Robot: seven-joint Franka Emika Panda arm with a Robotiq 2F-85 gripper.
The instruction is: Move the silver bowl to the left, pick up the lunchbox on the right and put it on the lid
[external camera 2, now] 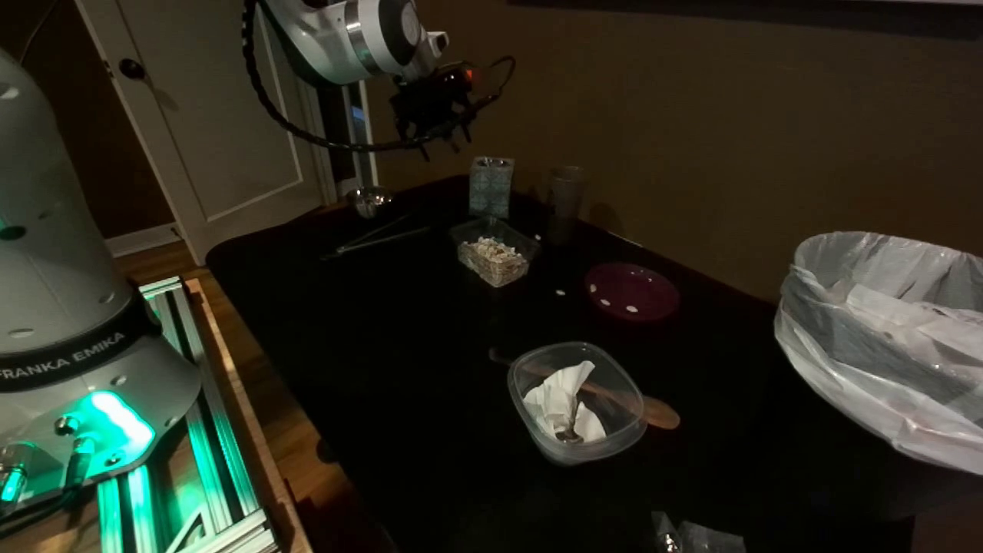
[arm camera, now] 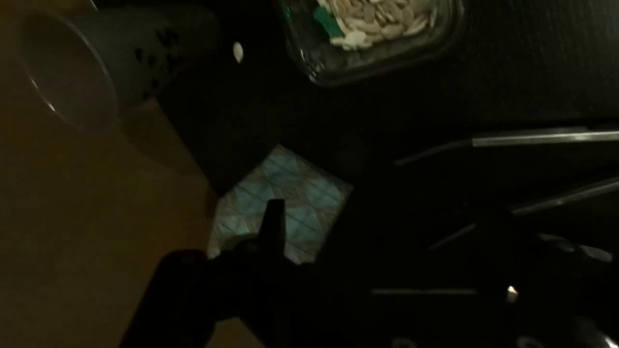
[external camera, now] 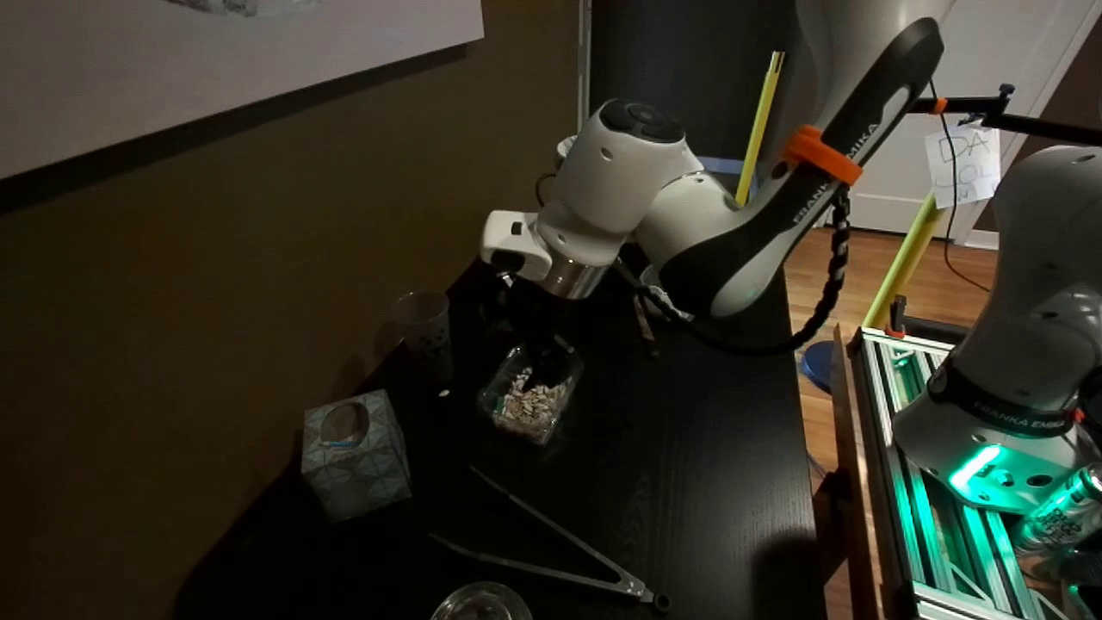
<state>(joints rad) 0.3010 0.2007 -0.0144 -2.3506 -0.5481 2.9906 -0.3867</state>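
Far L in an exterior view, silver bowl (external camera 2: 372,201) near the table (external camera 2: 369,330) edge, tongs (external camera 2: 384,236) just beside; in an exterior view the silver bowl (external camera: 482,596) is cut by the bottom edge & tongs show whole, legs spread; next R, my gripper (external camera 2: 447,144), up in the air well above table; my jaws are spread wide, nothing btw them that I can see; wrist view puts one of my fingers (arm camera: 275,220) dark against the tissue box (external camera 2: 491,188), its mate nearly lost in black; tissue box upright near wall (external camera 2: 653,115); clear tray (external camera 2: 516,236) w/ seeds (external camera 2: 495,257) in front of it, wrist view adding a green bit (arm camera: 328,21) among them; then cup (external camera 2: 566,200), upright, dark marks on its side per wrist view; lunchbox (external camera 2: 572,455) at near end, only in an exterior view for sure, well apart from me & silver bowl; crumpled white paper (external camera 2: 564,392) in it + smth small, can't tell what; plum dish (external camera 2: 641,286) beyond, few seeds on it; wooden spoon (external camera 2: 662,413) behind lunchbox, partly seen thru its clear side; far R, plastic bag (external camera 2: 837,369), whitish, paper-like stuff showing at its mouth.
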